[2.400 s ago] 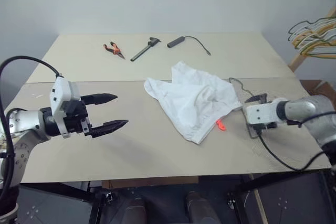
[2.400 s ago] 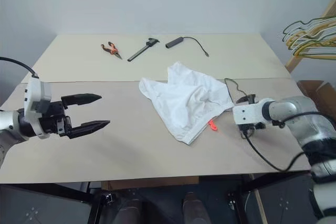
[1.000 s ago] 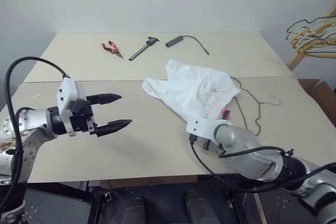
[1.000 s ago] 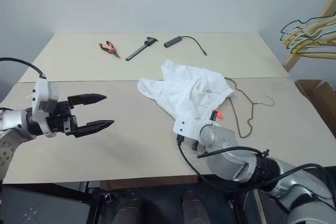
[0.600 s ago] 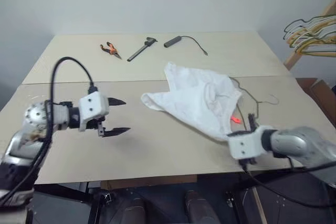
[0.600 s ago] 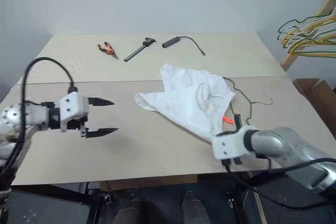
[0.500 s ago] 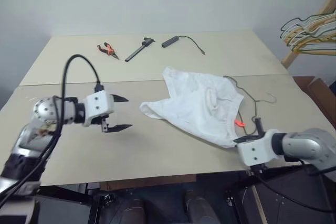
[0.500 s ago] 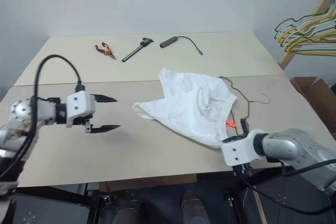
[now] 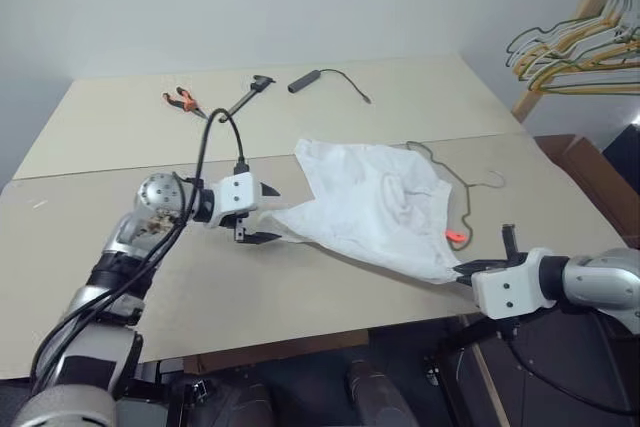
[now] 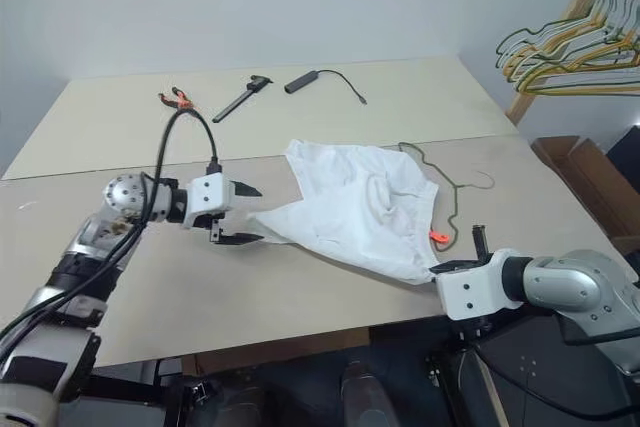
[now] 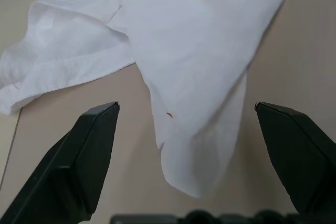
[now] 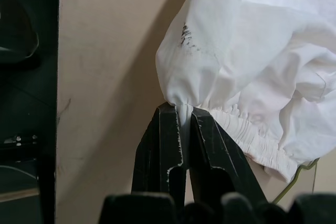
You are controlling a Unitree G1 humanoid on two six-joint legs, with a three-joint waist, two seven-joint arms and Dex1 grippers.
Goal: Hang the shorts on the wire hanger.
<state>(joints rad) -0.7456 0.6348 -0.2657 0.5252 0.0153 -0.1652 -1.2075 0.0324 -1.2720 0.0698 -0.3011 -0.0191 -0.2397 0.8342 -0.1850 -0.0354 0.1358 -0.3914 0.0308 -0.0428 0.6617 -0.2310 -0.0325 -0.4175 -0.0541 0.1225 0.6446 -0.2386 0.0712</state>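
Observation:
The white shorts (image 9: pixel 370 205) lie spread on the tan table (image 9: pixel 300 297), stretched toward its front right edge. My right gripper (image 12: pixel 180 109) is shut on a corner of their gathered waistband, by the dark marks (image 12: pixel 185 34); from the head it shows at the table's edge (image 9: pixel 464 271), just below the orange tag (image 9: pixel 455 236). My left gripper (image 9: pixel 272 214) stands open at the shorts' left end, its fingers (image 11: pixel 100 129) on either side of a hanging fold (image 11: pixel 199 145). The wire hanger (image 9: pixel 467 185) lies flat, partly under the shorts' right side.
Orange pliers (image 9: pixel 184 100), a black tool (image 9: pixel 245 95) and a black stick with a cable (image 9: pixel 305 78) lie along the far edge. A bunch of yellow and grey hangers (image 9: pixel 565 47) hangs on a wooden rack at the right, above a cardboard box (image 9: pixel 575 157).
The camera has turned right. My right gripper has swung to the front right edge, dragging the shorts' corner with it. My left gripper has come right and down to the shorts' left end.

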